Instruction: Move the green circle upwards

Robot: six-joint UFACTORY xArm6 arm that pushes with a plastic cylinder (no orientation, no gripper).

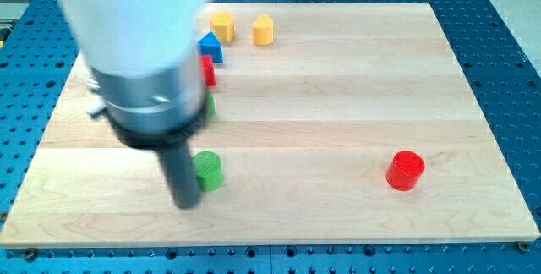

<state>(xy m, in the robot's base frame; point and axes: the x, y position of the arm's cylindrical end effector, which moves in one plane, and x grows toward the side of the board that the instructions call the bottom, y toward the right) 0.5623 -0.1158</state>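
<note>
The green circle (208, 171) is a short green cylinder on the wooden board (338, 96), at the view's lower left of centre. My tip (187, 205) is the lower end of the dark rod. It stands just left of the green circle and slightly below it, touching or almost touching its left side. The arm's large blurred grey body fills the view's upper left and hides part of the board.
A red cylinder (406, 171) stands at the lower right. At the top are a yellow hexagon-like block (222, 26), a second yellow block (264, 30), a blue block (210, 46), a red block (208, 71) and a partly hidden green block (210, 106).
</note>
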